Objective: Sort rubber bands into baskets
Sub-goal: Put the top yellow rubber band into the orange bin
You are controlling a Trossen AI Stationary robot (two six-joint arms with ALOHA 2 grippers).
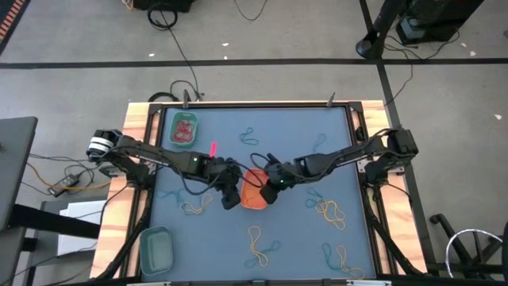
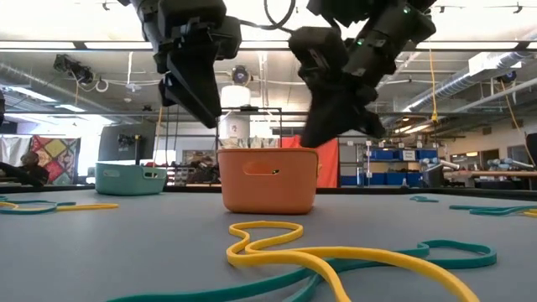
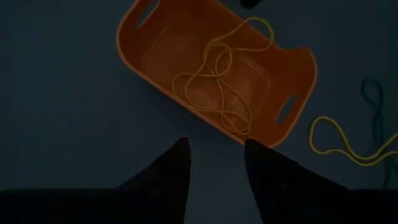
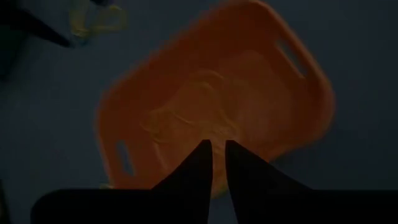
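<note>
Thin, limp yellow bands (image 3: 219, 81) lie in the centre-frame orange basket (image 1: 252, 193); pinch one strand. Left gripper (image 3: 216, 163) fingers open and empty; right gripper (image 4: 218, 163) fingers nearly closed, apparently empty.

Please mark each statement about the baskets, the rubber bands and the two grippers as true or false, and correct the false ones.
1. The orange basket holds yellow rubber bands. True.
2. The green basket is empty. False: red bands lie in it.
3. The left gripper is open and holds nothing. True.
4. The right gripper hovers above the teal basket. False: it is above the orange basket.
5. All bands are sorted. False: several lie on the table.
</note>
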